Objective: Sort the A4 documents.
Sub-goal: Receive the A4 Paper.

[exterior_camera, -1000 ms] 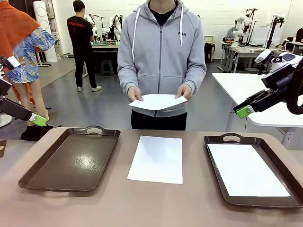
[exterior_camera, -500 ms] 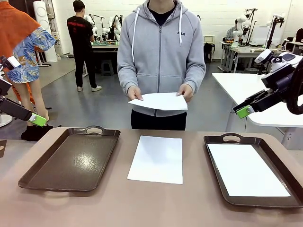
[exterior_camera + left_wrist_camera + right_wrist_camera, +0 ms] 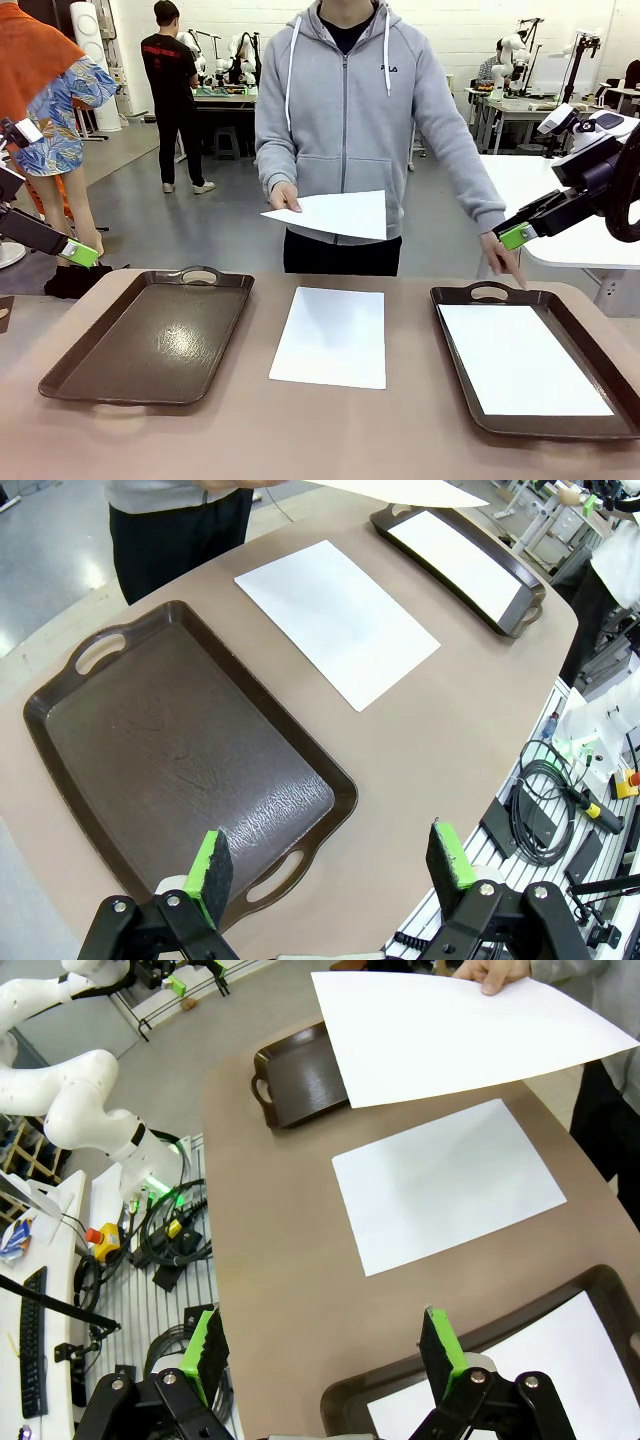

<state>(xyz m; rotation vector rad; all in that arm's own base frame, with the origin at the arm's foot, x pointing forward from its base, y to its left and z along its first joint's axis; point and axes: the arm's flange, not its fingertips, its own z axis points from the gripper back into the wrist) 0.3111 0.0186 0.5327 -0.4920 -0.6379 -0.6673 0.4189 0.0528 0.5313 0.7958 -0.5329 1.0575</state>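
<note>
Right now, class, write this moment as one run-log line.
left tool open | right tool open | middle sheet on table | tray sheet in right tray | held sheet in person's hand | other hand near right tray

The left gripper [image 3: 330,862] has its fingers [image 3: 210,868] spread wide, green pads facing each other across a bare gap. The left arm [image 3: 25,228] reaches in low from the side, its fingers slanting downward and inward, hanging in the air. The right gripper [image 3: 324,1348] is spread just as wide, with nothing between its fingers [image 3: 441,1346]. The right arm [image 3: 590,165] is raised higher, its dark wrist angled so the fingers point down and inward.
</note>
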